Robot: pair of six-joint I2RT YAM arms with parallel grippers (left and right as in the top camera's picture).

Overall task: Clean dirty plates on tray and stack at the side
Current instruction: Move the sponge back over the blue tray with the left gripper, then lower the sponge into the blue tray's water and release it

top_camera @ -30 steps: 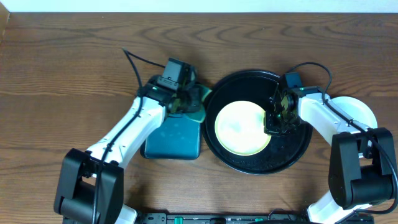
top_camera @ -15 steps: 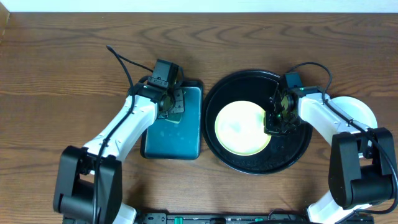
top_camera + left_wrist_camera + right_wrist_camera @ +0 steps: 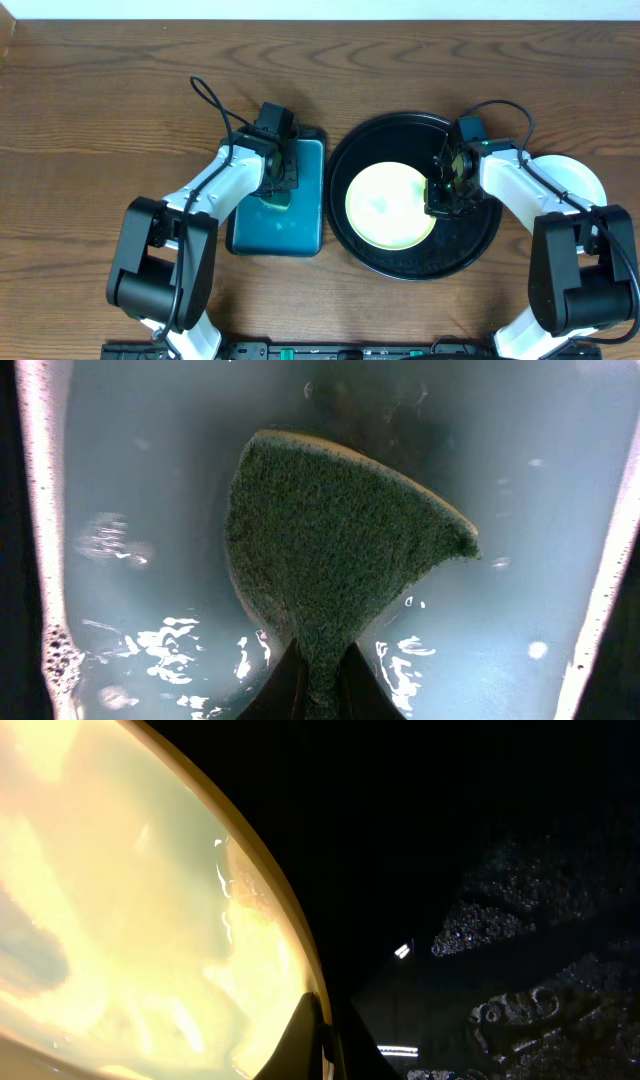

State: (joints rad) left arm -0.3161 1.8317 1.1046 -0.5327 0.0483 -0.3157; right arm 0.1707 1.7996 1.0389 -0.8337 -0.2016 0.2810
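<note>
Sponge [image 3: 340, 550] work on the left side: the left end effector [image 3: 276, 180] is down over the teal tray [image 3: 300, 222], its jaws pinched together on the narrow end of the green scouring pad. The wrist view shows the pad fanning out wide from the fingertips [image 3: 275, 695], its broad end dipping into the cloudy water that fills the tray, with bubbles along the tray's walls. That teal tray sits on the wooden bench [image 3: 100, 100] just left of the black tray [image 3: 470, 240], the two nearly touching.

Over on the right, the right end effector [image 3: 447, 190] is low inside the black tray, closed on the right-hand rim of the yellow plate [image 3: 385, 205]. The right wrist view shows the dark fingertips meeting right at the plate's edge, gripping it. The plate lies flat near the middle of the round black tray, its face wet and glossy, and water droplets glint on the dark tray floor beside it.

Further right, beyond the black tray, a pale plate [image 3: 585, 180] rests on the bench, partly hidden under the right arm; I cannot tell whether more than one is stacked there.
</note>
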